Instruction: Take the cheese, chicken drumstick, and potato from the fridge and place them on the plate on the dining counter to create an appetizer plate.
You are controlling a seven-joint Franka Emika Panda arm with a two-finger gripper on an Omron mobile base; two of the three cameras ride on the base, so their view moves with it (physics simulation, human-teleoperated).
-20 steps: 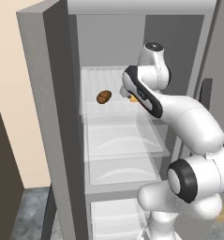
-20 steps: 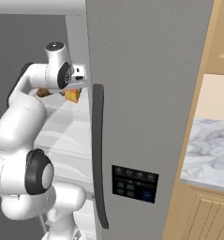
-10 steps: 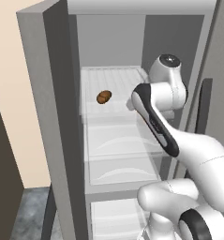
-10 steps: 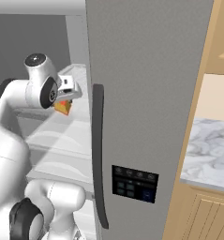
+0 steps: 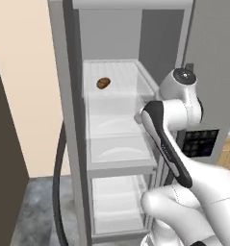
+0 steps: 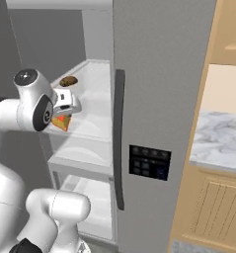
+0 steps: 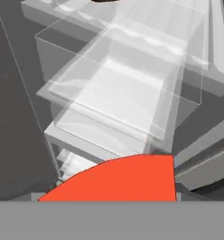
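Observation:
My gripper (image 6: 64,112) is shut on the cheese (image 6: 60,122), a yellow-orange wedge. Its red rind face (image 7: 123,180) lies close under the hand camera. The wedge hangs in front of the open fridge (image 5: 68,125), just outside the upper shelves and left of the steel door (image 6: 154,89). One small brown oval piece (image 5: 103,83) lies on the top white shelf, also seen as the brown piece (image 6: 68,81) just above the hand. I cannot tell whether it is the potato or the chicken drumstick. The plate is out of view.
White shelves and clear drawers (image 7: 118,98) stack below the top shelf. The door carries a dark handle (image 6: 120,138) and a black dispenser panel (image 6: 149,162). A marble-topped counter (image 6: 220,138) on light wood stands to the right. A beige wall (image 5: 25,86) is left of the fridge.
The arm has drawn back from the top shelf with the cheese still gripped, bringing it down and out of the fridge. The whole picture has shifted too, so the cameras moved.

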